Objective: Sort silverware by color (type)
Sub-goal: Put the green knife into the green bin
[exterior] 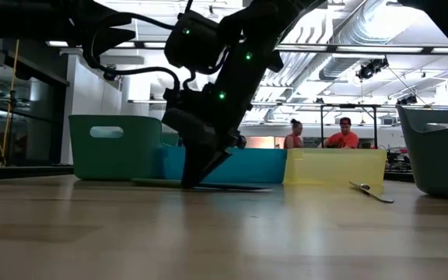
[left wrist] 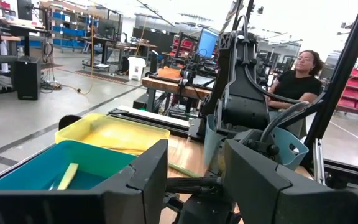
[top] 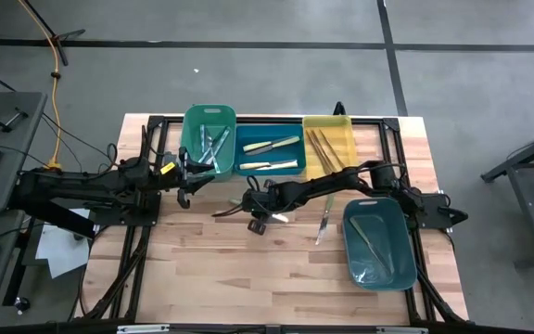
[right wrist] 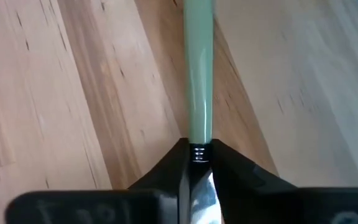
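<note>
Right wrist view shows the right hand (right wrist: 194,163) pinching a green-handled utensil (right wrist: 199,74) at its neck, low over the wooden surface (right wrist: 55,93). From above, this hand sits at the surface's centre, with 1 loose utensil (top: 324,219) lying at 3 o'clock from it. Beyond, at 12 o'clock, stand the green bin (top: 209,139), blue bin (top: 269,153) and yellow bin (top: 329,145), each holding silverware. At 9 o'clock the left hand (top: 185,176) hovers, fingers (left wrist: 135,186) spread.

Pale green utensil (right wrist: 199,74) (silvery end), green bin (top: 208,139), blue bin (top: 269,156), yellow bin (top: 329,144).
</note>
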Available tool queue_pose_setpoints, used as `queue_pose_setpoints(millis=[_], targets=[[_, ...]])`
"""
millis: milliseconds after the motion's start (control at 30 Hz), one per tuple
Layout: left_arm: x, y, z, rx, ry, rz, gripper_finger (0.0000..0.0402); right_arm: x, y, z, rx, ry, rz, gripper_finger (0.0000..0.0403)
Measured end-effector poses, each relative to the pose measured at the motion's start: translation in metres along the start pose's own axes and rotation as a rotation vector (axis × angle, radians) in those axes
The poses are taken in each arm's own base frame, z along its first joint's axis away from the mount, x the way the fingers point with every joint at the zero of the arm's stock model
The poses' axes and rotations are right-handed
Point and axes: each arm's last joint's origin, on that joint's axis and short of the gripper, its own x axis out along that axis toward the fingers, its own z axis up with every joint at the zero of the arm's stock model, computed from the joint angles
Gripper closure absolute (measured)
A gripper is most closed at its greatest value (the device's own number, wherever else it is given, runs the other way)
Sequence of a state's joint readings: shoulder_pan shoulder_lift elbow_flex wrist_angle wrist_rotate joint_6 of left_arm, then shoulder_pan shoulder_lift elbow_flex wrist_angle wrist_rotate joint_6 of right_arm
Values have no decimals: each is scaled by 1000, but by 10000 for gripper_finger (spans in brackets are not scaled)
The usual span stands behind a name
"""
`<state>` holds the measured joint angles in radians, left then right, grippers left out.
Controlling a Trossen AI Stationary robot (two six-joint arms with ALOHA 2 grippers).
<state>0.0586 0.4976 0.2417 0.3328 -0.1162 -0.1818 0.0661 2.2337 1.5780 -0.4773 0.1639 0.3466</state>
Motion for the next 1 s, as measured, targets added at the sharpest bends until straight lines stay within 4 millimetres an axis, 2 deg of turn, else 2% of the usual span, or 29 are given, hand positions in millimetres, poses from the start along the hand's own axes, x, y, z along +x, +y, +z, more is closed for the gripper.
queue_pose_setpoints(millis=[167, 1000], targets=[[0, 0, 0, 0, 0, 0, 250, 1, 0, -1, -16, 5, 3, 370], [0, 0, 0, 0, 2, 0, 250, 1, 1, -3, -44, 23, 19, 372]])
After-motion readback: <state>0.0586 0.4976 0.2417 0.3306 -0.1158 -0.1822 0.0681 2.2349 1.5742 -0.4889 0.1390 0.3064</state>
